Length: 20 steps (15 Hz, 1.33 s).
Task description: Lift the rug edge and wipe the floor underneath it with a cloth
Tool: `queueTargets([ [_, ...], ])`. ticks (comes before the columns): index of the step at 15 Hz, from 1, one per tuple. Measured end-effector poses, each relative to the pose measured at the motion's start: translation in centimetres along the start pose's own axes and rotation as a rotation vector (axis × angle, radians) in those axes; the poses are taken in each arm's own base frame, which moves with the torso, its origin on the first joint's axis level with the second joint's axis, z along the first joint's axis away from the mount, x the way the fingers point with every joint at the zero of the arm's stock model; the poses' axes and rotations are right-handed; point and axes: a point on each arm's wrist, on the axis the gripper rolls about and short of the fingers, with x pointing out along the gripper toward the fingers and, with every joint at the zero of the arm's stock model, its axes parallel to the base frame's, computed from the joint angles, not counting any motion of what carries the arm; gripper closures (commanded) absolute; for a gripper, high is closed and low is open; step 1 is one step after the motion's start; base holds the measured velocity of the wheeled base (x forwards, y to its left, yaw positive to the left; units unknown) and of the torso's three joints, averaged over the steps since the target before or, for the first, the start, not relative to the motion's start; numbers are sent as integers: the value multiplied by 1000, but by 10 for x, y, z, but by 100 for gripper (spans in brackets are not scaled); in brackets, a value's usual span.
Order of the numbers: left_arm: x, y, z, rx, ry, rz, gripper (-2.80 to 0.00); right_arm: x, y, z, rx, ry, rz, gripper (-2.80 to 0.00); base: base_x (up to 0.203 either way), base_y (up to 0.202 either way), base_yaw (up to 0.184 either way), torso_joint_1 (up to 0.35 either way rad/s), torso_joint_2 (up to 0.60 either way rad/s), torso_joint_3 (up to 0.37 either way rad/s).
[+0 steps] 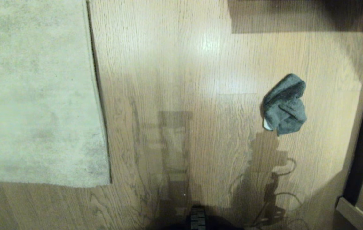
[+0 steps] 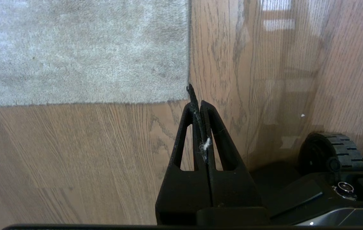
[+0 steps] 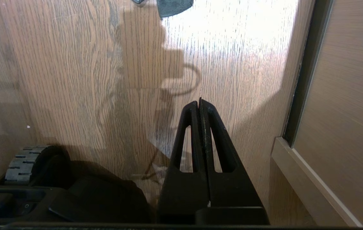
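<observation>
Rug edge (image 1: 96, 95): I see its long axis running twelve to six, lying flat on the floor (image 1: 181, 64) at my nine o'clock. Cloth (image 1: 284, 104): crumpled heap at my two o'clock, well apart from the rug. Left gripper (image 2: 197, 95) and right gripper (image 3: 199, 103): both hang low beside my base, fingers pressed together, empty.
</observation>
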Motion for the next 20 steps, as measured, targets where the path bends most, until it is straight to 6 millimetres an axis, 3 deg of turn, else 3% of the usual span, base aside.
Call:
queueTargets([
  [6, 0, 0, 0, 2, -2, 0, 0, 0, 0, 0, 0, 0, 0, 0, 0, 0, 0, 1, 0, 49],
  [20, 0, 0, 0, -2, 0, 1, 0, 0, 0, 0, 0, 1, 0, 0, 0, 0, 0, 3, 2, 198],
])
